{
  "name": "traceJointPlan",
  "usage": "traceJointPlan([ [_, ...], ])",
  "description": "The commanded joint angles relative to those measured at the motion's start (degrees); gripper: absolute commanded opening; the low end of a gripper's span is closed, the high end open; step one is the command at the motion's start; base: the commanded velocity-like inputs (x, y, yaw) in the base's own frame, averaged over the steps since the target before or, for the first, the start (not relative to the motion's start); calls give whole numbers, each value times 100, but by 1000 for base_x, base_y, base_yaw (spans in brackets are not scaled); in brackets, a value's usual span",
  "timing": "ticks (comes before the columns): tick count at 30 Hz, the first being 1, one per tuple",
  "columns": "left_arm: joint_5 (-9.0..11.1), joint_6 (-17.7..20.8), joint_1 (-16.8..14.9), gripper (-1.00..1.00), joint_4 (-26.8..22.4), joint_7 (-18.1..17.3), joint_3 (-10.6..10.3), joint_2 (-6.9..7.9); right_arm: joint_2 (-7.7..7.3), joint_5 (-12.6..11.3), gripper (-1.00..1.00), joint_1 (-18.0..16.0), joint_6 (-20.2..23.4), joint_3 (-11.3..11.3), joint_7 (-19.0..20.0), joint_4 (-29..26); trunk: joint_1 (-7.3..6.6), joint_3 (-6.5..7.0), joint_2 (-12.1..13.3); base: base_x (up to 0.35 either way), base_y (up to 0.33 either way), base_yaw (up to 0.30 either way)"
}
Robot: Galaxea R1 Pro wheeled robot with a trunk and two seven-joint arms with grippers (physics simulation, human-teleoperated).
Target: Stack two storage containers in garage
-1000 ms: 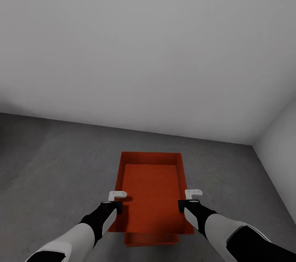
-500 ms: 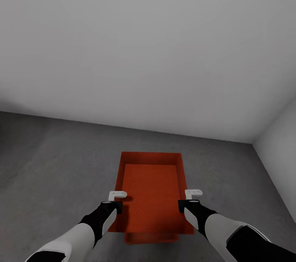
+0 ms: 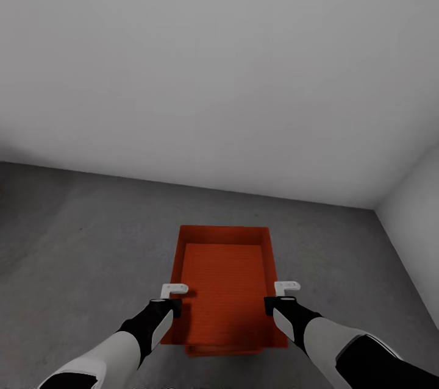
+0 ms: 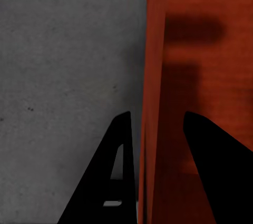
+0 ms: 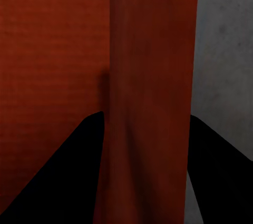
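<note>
While the upper bin [image 3: 224, 279] hangs over the lower bin [image 3: 224, 351] on the grey garage floor [image 3: 79, 242], stacking looks nearly done; release remains. The left hand [image 3: 174, 288] and right hand [image 3: 286, 285] each pinch a side wall, nearly closed.

No readable text or markings

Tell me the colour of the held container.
Orange-red container, best seen in the head view.
</note>
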Motion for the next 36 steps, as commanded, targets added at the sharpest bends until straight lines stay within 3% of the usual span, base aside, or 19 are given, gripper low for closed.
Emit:
traceJointPlan([
  [1, -27, 44, -3, -100, 9, 26, 106, -8, 45, 58, -100, -3, -202, 506, -313, -15, 2, -18, -10, 0, 0, 0],
  [36, -27, 44, -3, -100, 9, 26, 106, -8, 50, 58, -100, -2, -202, 506, -313, -15, 2, -332, -10, 0, 0, 0],
])
